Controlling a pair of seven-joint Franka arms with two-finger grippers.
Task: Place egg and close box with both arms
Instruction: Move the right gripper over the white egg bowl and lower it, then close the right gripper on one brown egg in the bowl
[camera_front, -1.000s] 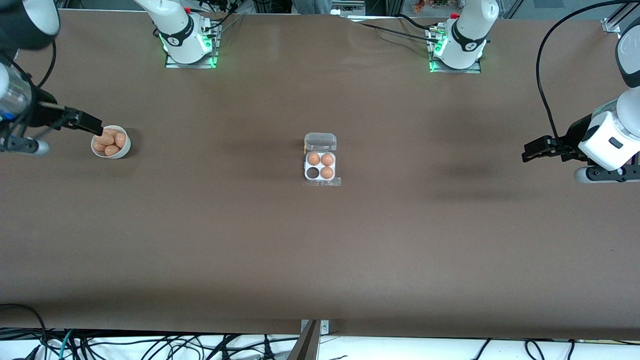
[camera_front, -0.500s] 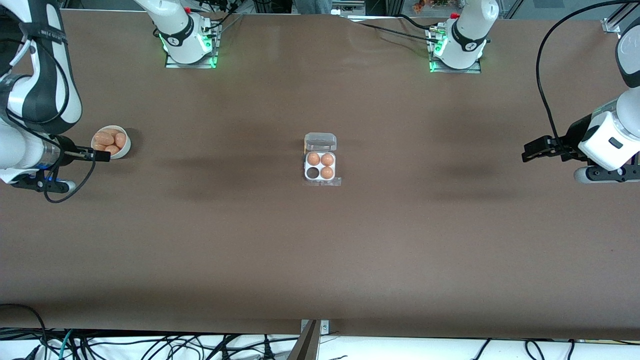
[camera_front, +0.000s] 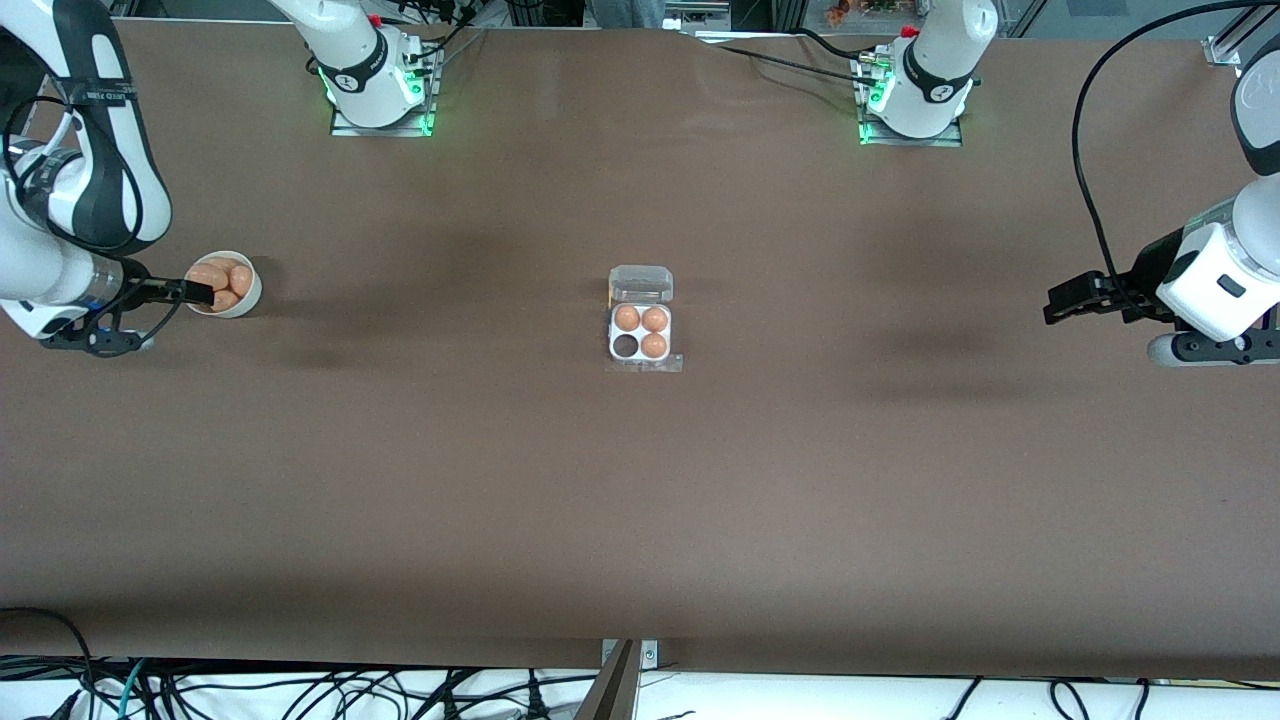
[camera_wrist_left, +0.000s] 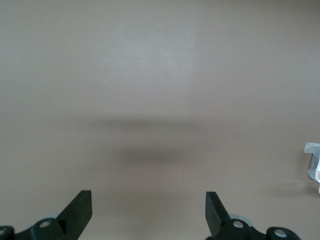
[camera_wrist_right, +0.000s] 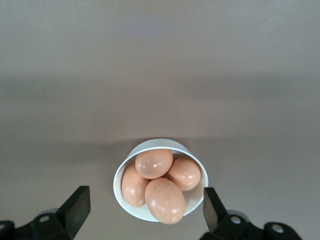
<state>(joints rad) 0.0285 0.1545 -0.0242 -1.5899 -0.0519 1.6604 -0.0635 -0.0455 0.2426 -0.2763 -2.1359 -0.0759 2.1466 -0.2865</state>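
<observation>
R pincer (camera_wrist_right: 142, 212) open by bowl (camera_wrist_right: 122, 172) | L pincer (camera_wrist_left: 148, 212) open, waiting

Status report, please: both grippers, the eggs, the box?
Right gripper open over bowl of eggs, nothing held. Left gripper open, waiting over bare table at left arm's end. Box lid open, three eggs in, one cell empty. Nothing in the way.

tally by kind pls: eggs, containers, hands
Eggs in bowl: 4
Eggs in box: 3, one cell empty
Containers: 2, the bowl and the box
Hands: 2, left hand and right hand, both open
Total: 11
</observation>
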